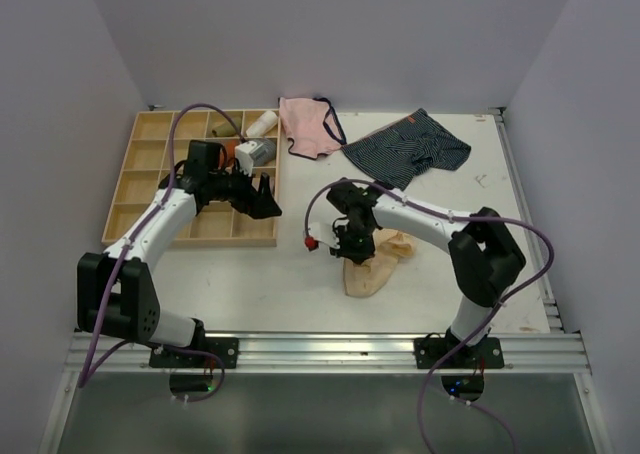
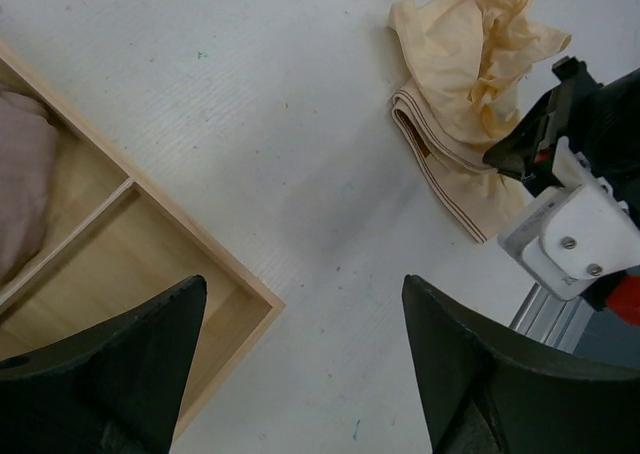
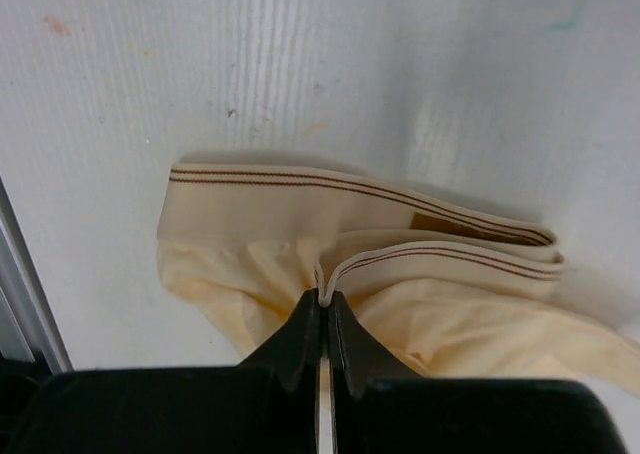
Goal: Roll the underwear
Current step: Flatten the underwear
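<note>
We've got the underwear lying bunched up on the table, near side, a bit right of centre. Our right gripper is pinched tight on a fold of its waistband. Our left gripper hangs wide open, holding nothing, over the tray's near right corner.

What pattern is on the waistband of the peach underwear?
Two thin brown lines along the cream waistband of the underwear, clearest in the right wrist view.
</note>
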Robot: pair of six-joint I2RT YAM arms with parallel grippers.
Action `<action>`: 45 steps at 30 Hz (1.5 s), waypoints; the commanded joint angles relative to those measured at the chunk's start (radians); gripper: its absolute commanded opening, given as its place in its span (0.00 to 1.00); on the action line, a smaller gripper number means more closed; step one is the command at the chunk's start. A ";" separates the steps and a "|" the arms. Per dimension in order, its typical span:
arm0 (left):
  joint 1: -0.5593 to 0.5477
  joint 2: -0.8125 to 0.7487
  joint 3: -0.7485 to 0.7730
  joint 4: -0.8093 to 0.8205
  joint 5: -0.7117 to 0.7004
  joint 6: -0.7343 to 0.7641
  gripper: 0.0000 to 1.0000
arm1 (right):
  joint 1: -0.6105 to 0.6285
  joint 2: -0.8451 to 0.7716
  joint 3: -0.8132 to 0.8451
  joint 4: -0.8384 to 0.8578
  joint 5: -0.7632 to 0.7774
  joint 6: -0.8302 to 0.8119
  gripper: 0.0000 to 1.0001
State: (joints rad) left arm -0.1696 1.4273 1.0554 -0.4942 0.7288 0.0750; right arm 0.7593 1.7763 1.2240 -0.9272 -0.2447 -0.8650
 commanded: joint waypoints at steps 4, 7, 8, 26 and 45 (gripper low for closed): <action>0.008 -0.008 -0.023 0.052 0.034 0.046 0.83 | -0.009 -0.165 0.189 -0.053 -0.016 0.046 0.00; 0.001 0.015 -0.034 0.077 0.044 0.063 0.82 | -0.073 -0.202 0.236 -0.026 -0.030 0.087 0.00; -0.004 0.024 -0.040 0.085 0.043 0.065 0.82 | -0.096 -0.224 0.250 -0.012 -0.034 0.119 0.00; -0.243 0.139 -0.106 0.281 0.113 0.106 0.85 | -0.273 -0.385 0.195 0.008 0.041 0.202 0.00; -0.384 0.377 -0.126 0.537 0.238 0.026 0.86 | -0.302 -0.468 0.198 0.060 0.096 0.270 0.00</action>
State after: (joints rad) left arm -0.5220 1.7756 0.9070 -0.0761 0.9035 0.1265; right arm 0.4629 1.3499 1.3853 -0.9024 -0.1734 -0.6186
